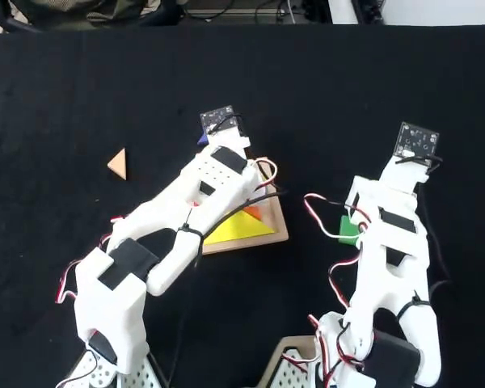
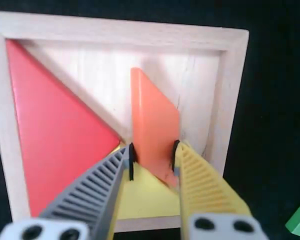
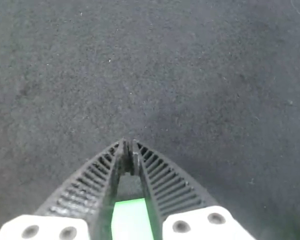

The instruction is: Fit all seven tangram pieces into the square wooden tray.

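Tray: the square wooden tray [image 2: 115,30] sits on the black worktop [image 1: 347,81] near the centre of the high view, largely under my left arm.

Contents: a large red triangle [image 2: 50,135] lies flat along one wall. A yellow triangle [image 2: 145,195] lies flat beside it, on the tray's 6 o'clock side in the high view. The two meet near the tray's middle. The rest of the floor is bare wood.

Left tool [image 2: 152,152]: pinching an orange parallelogram piece [image 2: 155,115] across its width. The piece is held roughly flat over the bare wood. One corner is over the yellow triangle; contact cannot be told.

Outside the tray, in the high view:
- A green piece [image 1: 349,229] lies on the worktop at 3 o'clock from the tray, just beside my right arm.
- A small pale tan triangle [image 1: 118,163] lies well apart at 9 to 10 o'clock.
- A blue piece [image 1: 202,139] shows as a sliver at 11 o'clock, mostly hidden by my left arm.

Right tool [image 3: 128,154]: tips pressed together with nothing between them, over bare worktop.
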You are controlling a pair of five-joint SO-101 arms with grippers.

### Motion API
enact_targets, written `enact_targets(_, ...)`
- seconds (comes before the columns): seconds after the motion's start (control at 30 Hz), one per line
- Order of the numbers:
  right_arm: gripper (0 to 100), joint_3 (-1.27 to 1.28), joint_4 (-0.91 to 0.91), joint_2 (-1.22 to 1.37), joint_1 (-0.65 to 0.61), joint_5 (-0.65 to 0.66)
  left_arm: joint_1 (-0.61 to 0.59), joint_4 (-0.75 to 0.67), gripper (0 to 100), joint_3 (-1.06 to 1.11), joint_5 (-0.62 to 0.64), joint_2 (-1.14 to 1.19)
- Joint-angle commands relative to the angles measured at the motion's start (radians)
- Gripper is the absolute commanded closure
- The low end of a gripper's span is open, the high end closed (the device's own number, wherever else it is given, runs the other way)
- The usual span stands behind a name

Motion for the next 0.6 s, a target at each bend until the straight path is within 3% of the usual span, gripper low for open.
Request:
enact_targets(0.0,98.7,-0.036,-0.025,0.001,-0.018,0.014,-0.010,0.011,85,-0.059,-0.005,-0.032)
enact_targets(0.13,98.7,-0.036,-0.025,0.001,-0.018,0.014,0.019,0.006,84,-0.065,-0.069,-0.054)
enact_targets(0.57,98.7,-0.035,-0.025,0.001,-0.018,0.014,-0.042,0.084,78,-0.102,-0.084,-0.061)
